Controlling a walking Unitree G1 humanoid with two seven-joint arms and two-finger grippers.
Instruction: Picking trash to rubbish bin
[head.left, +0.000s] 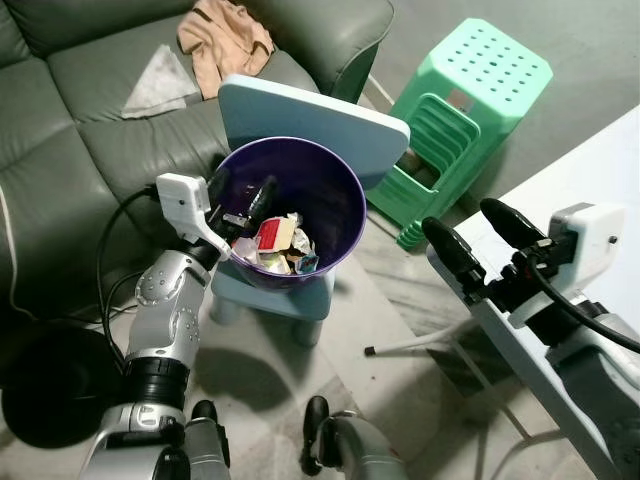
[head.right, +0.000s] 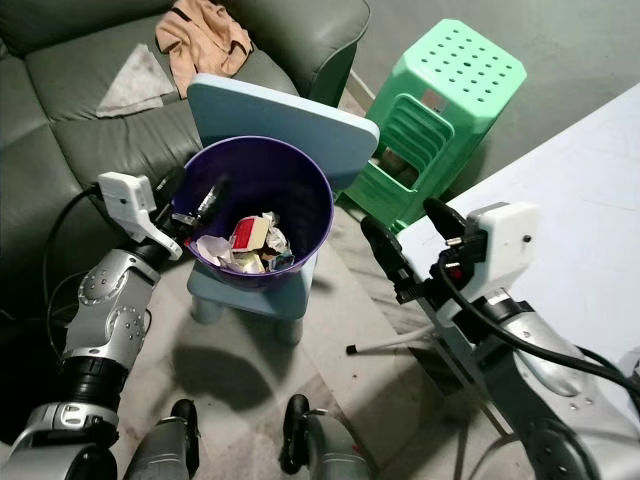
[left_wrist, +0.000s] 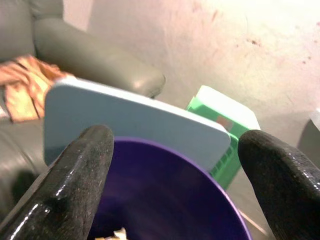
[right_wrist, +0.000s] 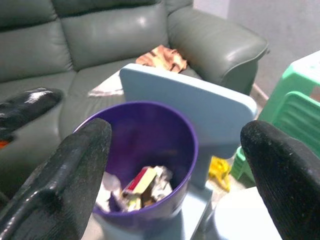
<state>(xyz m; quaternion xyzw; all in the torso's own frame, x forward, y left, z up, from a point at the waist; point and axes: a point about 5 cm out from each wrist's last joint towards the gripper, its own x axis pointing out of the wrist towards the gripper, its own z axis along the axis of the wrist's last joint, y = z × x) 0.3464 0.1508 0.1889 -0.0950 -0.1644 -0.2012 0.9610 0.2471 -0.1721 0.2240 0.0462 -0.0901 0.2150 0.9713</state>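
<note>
Reaching over the near-left rim of the purple rubbish bin (head.left: 330, 195), centre of the frame, the left claw (head.left: 243, 203) hangs with fingers spread and nothing between them; left wrist view shows both black fingers (left_wrist: 75, 175) wide apart with the bin's purple wall past them. Bin sits on the seat of a small light-blue chair (head.left: 310, 115), chair back rising behind it. Trash (head.left: 275, 243) already lies in the bin bottom: crumpled wrappers, a red-and-white packet, bits of white and yellow paper. Right claw (head.left: 478, 240) at right of frame, fingers released and parted, holding nothing, hovering well apart from the bin, over the near edge of the white worktop (head.left: 600, 160) that runs along the right side. Right wrist view looks between its two fingers (right_wrist: 65, 175) at the bin, chair and sofa, and a yellow scrap (right_wrist: 220, 169) shows on the floor beside the chair leg, what it is unclear. Grey-green leather sofa (head.left: 80, 120) fills the upper left, behind the chair; an orange-tan cloth (head.left: 225, 40) is bunched on its seat at top centre, a grey-white folded cloth (head.left: 158, 82) lies just left of it. Stack of green plastic stools (head.left: 465, 110) stands upper right, between sofa arm and worktop. Black cable (head.left: 110, 250) loops from the left arm down at left of frame. Dark round object (head.left: 50, 390) on the floor lower left, blurred, can't say what. Robot's legs (head.left: 330, 445) at bottom centre on a pale marbled floor (head.left: 400, 320).
</note>
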